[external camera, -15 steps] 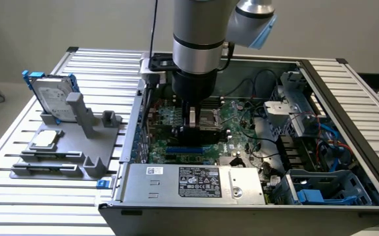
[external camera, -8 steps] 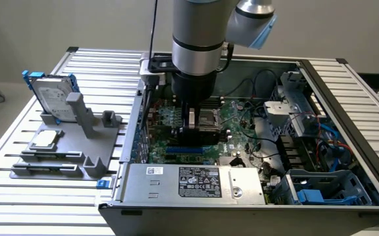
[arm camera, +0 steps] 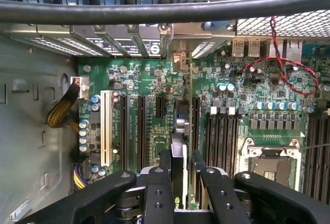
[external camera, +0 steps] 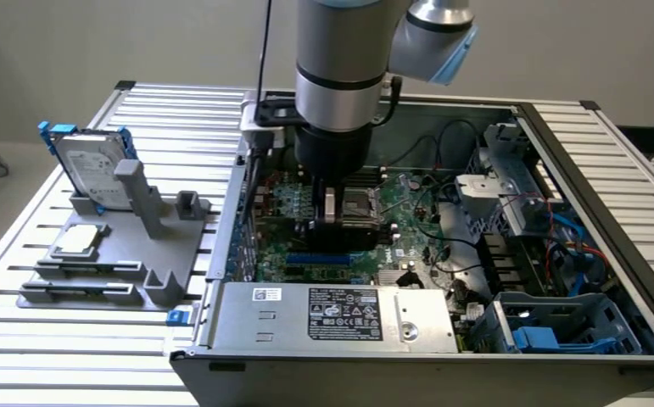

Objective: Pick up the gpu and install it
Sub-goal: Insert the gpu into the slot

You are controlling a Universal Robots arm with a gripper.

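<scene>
The Universal Robots arm (external camera: pixel 338 76) reaches down into the open computer case (external camera: pixel 553 136), its gripper (arm camera: pixel 180 170) pinching the gpu (arm camera: pixel 178 131) between both fingers. The card stands on edge, low over the green motherboard (arm camera: pixel 139 80), in line with the long black expansion slots (arm camera: pixel 140 131). At the exterior view's left, well apart, a blue-framed hard drive (external camera: pixel 83 161) stands in a grey holder (external camera: pixel 134 246) on the slatted table (external camera: pixel 32 339).

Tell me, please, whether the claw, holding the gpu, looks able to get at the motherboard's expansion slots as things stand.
Probably yes: the claw holds the gpu edge-on over the expansion slots, inside the open case, and the red-black wires lie off to one side.
</scene>
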